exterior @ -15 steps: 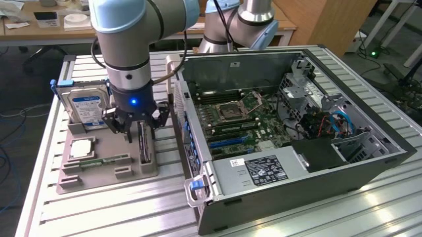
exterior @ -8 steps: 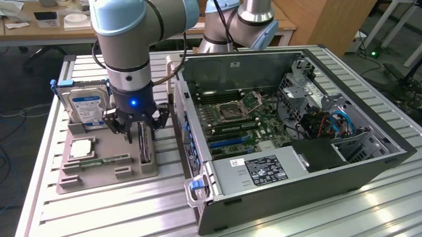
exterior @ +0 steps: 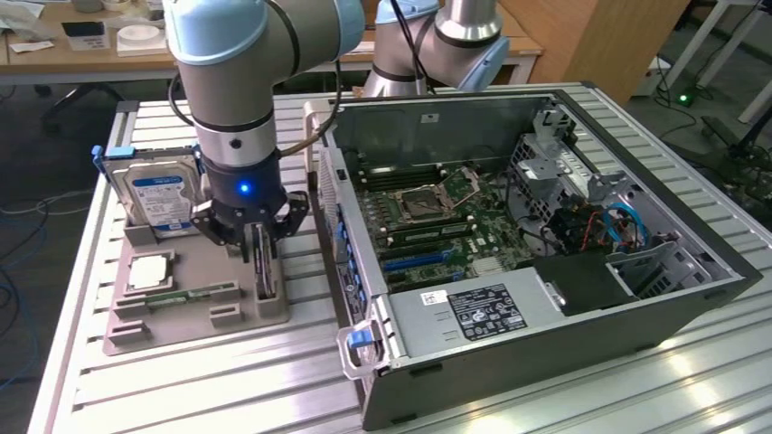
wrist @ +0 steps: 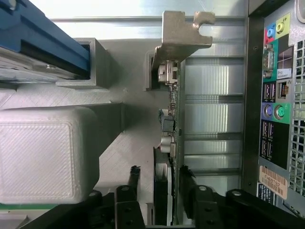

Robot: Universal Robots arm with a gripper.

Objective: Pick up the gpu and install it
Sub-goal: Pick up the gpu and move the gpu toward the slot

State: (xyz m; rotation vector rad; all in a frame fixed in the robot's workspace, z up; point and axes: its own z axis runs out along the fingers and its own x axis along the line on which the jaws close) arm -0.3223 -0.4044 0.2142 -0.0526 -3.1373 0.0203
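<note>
The gpu (exterior: 264, 280) stands on its long edge in a slot of the grey parts holder (exterior: 193, 316), to the exterior view's left of the open computer case (exterior: 531, 235). In the wrist view the gpu (wrist: 172, 119) is a thin dark card with its pale metal bracket (wrist: 183, 36) at the far end. My gripper (exterior: 257, 242) is lowered over the card and straddles it. In the wrist view the gripper (wrist: 159, 174) has one finger (wrist: 135, 174) a small gap away from the card, while the other finger (wrist: 187, 174) sits close against it. The jaws are open.
A silver hard drive with a blue label (exterior: 157, 194) stands upright in the holder behind the gripper. A processor (exterior: 147, 271) and a green memory stick (exterior: 193, 294) lie beside the card. The case's rear ports (wrist: 276, 105) are close alongside. A second arm (exterior: 465, 36) stands behind the case.
</note>
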